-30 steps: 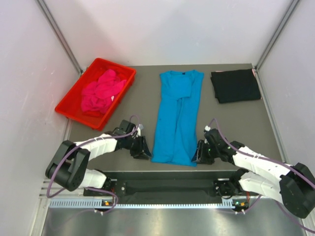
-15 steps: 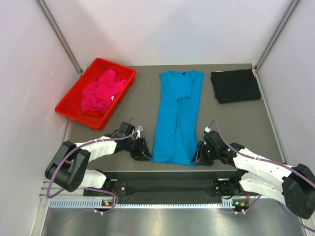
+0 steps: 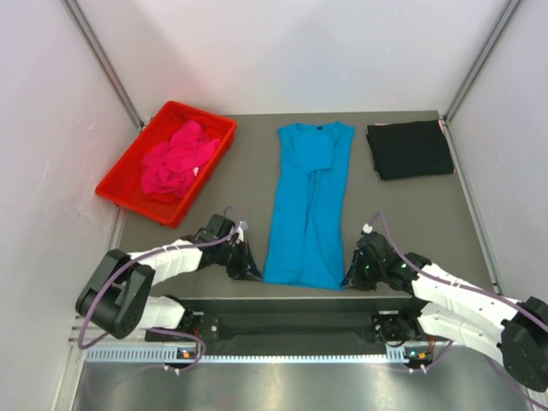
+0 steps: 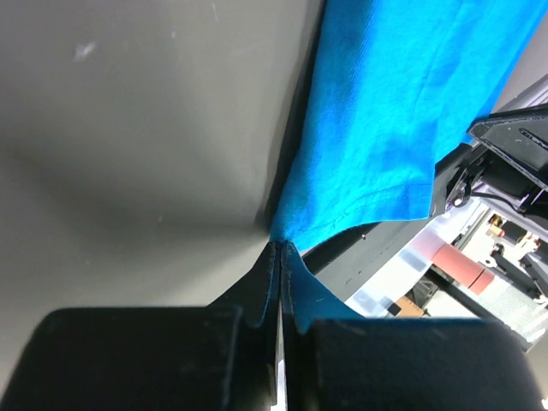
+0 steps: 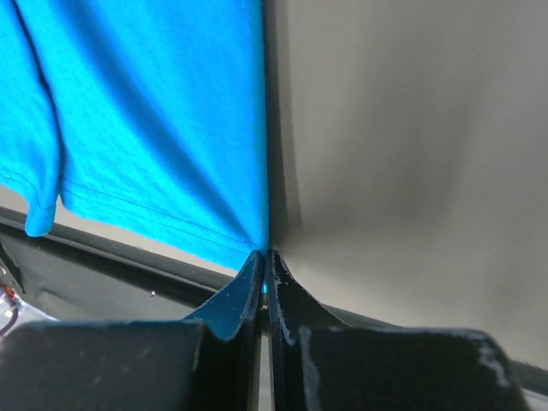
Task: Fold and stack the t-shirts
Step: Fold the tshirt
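A turquoise-blue t-shirt point(image 3: 310, 201) lies lengthwise in the middle of the table, sides folded in, collar at the far end. My left gripper point(image 3: 257, 272) is shut on its near left hem corner point(image 4: 291, 227). My right gripper point(image 3: 347, 281) is shut on the near right hem corner point(image 5: 248, 231). Both pinch the cloth right at the table's near edge. A black t-shirt point(image 3: 410, 148) lies folded at the far right. A magenta-pink t-shirt point(image 3: 177, 160) sits crumpled in the red tray point(image 3: 128, 175).
The red tray stands at the far left, against the left wall. Grey table point(image 3: 231, 184) shows between the tray and the blue shirt, and to the right of it. The near table edge and black base rail point(image 3: 282, 324) run just on the near side of both grippers.
Both grippers have closed on the blue shirt's near hem corners, the right one having shifted slightly outward. The shirts have not moved.
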Motion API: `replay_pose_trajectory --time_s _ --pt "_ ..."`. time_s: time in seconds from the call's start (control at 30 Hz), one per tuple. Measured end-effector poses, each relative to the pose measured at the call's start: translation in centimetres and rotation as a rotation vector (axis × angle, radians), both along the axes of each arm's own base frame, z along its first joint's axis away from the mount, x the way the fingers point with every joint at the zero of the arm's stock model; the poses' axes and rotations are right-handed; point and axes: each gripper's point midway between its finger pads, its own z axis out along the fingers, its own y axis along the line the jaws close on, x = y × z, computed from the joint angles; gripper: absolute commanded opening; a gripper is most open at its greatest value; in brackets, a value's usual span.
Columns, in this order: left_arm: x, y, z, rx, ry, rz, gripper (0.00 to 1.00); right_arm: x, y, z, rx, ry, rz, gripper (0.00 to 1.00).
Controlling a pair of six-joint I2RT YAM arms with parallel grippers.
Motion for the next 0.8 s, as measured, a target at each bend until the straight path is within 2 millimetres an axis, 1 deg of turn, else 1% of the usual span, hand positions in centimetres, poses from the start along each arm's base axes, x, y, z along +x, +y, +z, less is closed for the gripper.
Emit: replay_pose_trajectory --time_s 0.37,0.4,0.47,0.5,0.53,0.57,0.6,0.63,0.7,0.8 --pt "-0.8 0.5 0.1 0.050 0.003 0.043 0.00 -0.2 -1.1 0.1 -0.035 -0.013 -0.020 0.00" --pt "-0.8 0.4 0.2 0.049 0.000 0.042 0.04 -0.2 -1.1 0.2 -0.034 -0.016 -0.021 0.00" --pt "-0.9 0.3 0.3 0.044 -0.003 0.040 0.24 -0.1 -1.1 0.3 -0.028 -0.023 -0.020 0.01" --pt "-0.9 0.3 0.4 0.042 -0.002 0.038 0.25 -0.1 -1.0 0.4 -0.025 -0.028 -0.017 0.08" --pt "-1.0 0.2 0.4 0.039 0.003 0.041 0.27 -0.1 -1.0 0.4 -0.023 -0.031 -0.015 0.27" --pt "-1.0 0.2 0.5 0.039 0.006 0.043 0.29 -0.1 -0.9 0.5 -0.019 -0.032 -0.013 0.33" --pt "-1.0 0.2 0.7 0.042 0.011 0.045 0.31 -0.1 -0.9 0.5 -0.020 -0.035 -0.008 0.36" --pt "-0.9 0.2 1.1 0.044 0.008 0.045 0.32 -0.1 -0.9 0.5 -0.023 -0.037 -0.004 0.42" --pt "-0.2 -0.1 2.4 0.036 -0.021 0.045 0.33 -0.1 -1.0 0.9 -0.031 -0.037 0.000 0.43" --pt "1.8 -1.0 5.1 0.013 -0.100 0.039 0.33 0.5 -0.7 2.0 -0.029 -0.059 0.000 0.27"
